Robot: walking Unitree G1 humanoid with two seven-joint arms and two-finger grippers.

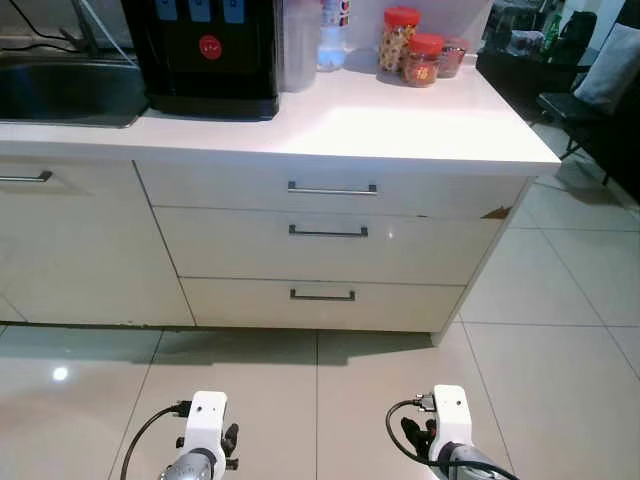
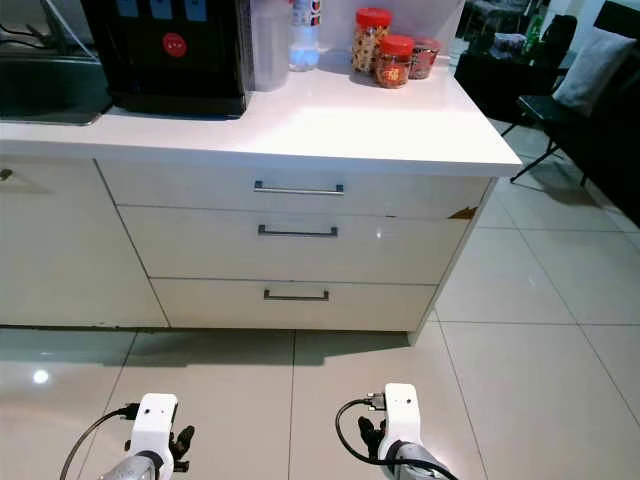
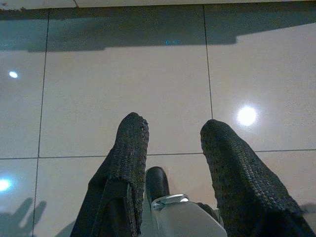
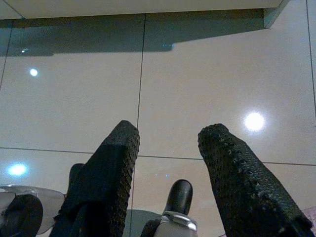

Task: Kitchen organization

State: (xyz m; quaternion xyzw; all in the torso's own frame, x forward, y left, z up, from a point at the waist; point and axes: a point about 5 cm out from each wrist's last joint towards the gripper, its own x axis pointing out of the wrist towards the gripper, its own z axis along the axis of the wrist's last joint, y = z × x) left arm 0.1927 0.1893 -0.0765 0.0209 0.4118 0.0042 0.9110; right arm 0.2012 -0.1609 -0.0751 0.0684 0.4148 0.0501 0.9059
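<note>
A white kitchen counter [image 1: 400,125] stands ahead of me. At its back are two red-lidded jars [image 1: 410,48], a smaller jar [image 1: 452,55], a water bottle [image 1: 333,35], a clear jug [image 1: 298,45] and a black water dispenser [image 1: 208,55]. Three closed drawers [image 1: 328,245] with metal bar handles sit below. Both arms hang low over the tiled floor, well short of the cabinet. My left gripper [image 3: 173,128] is open with nothing between its fingers. My right gripper [image 4: 168,133] is open too, holding nothing.
A dark sink [image 1: 65,90] is set into the counter at the left. The top drawer's lower right corner has a chipped edge [image 1: 495,212]. A dark table and a chair with a cushion [image 1: 590,85] stand at the far right. Glossy beige floor tiles [image 1: 540,330] lie around the cabinet.
</note>
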